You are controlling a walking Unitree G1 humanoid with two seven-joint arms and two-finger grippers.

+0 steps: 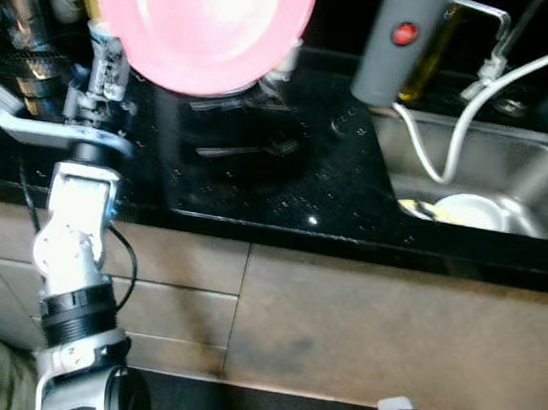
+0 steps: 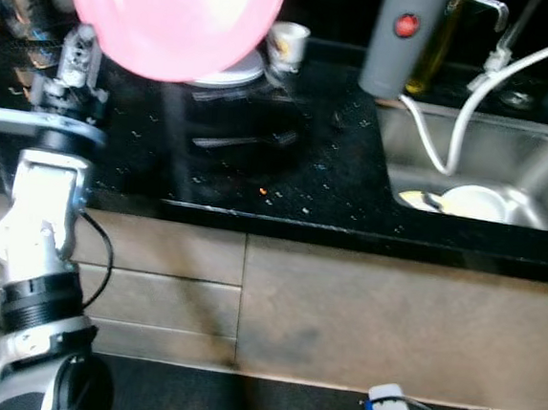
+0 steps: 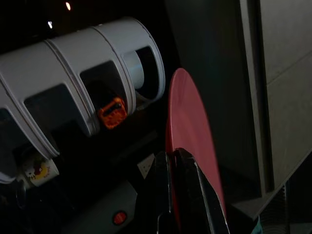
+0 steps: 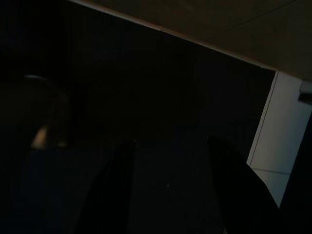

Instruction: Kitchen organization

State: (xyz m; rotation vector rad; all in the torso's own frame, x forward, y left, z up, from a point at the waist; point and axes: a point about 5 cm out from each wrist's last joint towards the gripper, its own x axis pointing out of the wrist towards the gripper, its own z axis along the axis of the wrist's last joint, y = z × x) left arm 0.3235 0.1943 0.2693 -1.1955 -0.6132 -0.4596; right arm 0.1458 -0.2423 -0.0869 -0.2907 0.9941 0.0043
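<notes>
I hold a pink plate (image 1: 204,21) raised high over the back left of the black countertop (image 1: 352,188). My left arm (image 1: 78,226) reaches up from the left. In the left wrist view my left gripper (image 3: 173,157) is shut on the rim of the pink plate (image 3: 190,126), seen edge-on. Under the plate, a pale dish (image 2: 230,73) rests on the counter beside a small cup (image 2: 288,43). My right gripper (image 4: 170,142) hangs in the dark with its fingers apart and nothing between them.
A steel sink (image 1: 536,175) at the right holds a white bowl (image 1: 473,211). A white hose (image 1: 453,134) loops into it. A grey cylinder with a red button (image 1: 399,38) stands at the back of the counter. Dark utensils (image 1: 250,150) lie mid-counter. Beige cabinet fronts (image 1: 360,318) run below.
</notes>
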